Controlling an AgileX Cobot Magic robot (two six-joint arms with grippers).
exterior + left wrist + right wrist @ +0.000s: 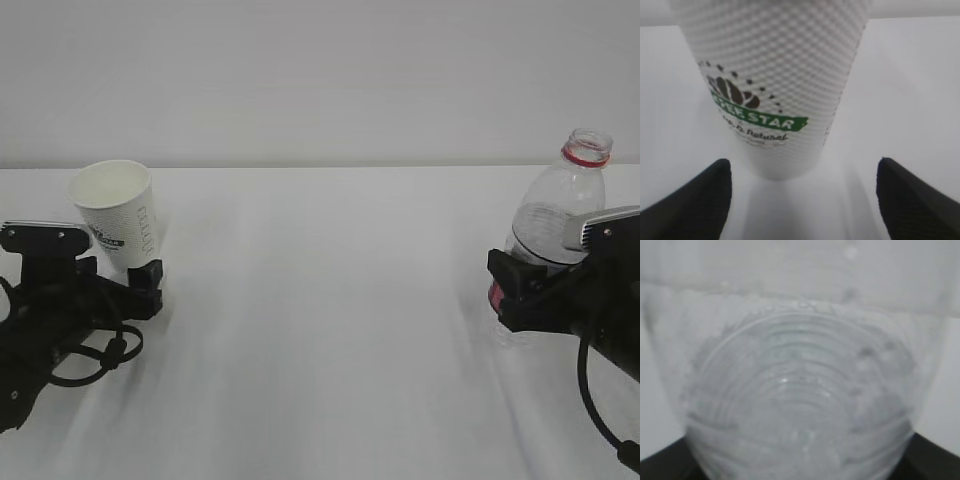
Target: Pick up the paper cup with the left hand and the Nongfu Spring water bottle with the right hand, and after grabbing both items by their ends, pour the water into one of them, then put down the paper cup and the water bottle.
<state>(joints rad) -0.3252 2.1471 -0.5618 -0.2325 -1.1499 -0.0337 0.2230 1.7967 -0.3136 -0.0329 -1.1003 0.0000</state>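
The paper cup [115, 212] is white with a green logo and leans slightly at the far left of the table. In the left wrist view the paper cup [775, 90] rests on the table just beyond my fingertips [715, 185], with clear gaps on both sides. My left gripper [118, 272] [802, 167] is open and low at the cup's base. The uncapped Nongfu Spring water bottle [560, 195] [800, 390] leans at the right. My right gripper [515, 285] [800, 460] is shut on its lower body. Bubbly water [790, 330] shows inside the bottle.
The white table [330, 330] stretches wide between the two arms, against a plain white wall behind. The left arm's black cables [95, 355] loop on the tabletop near the front left.
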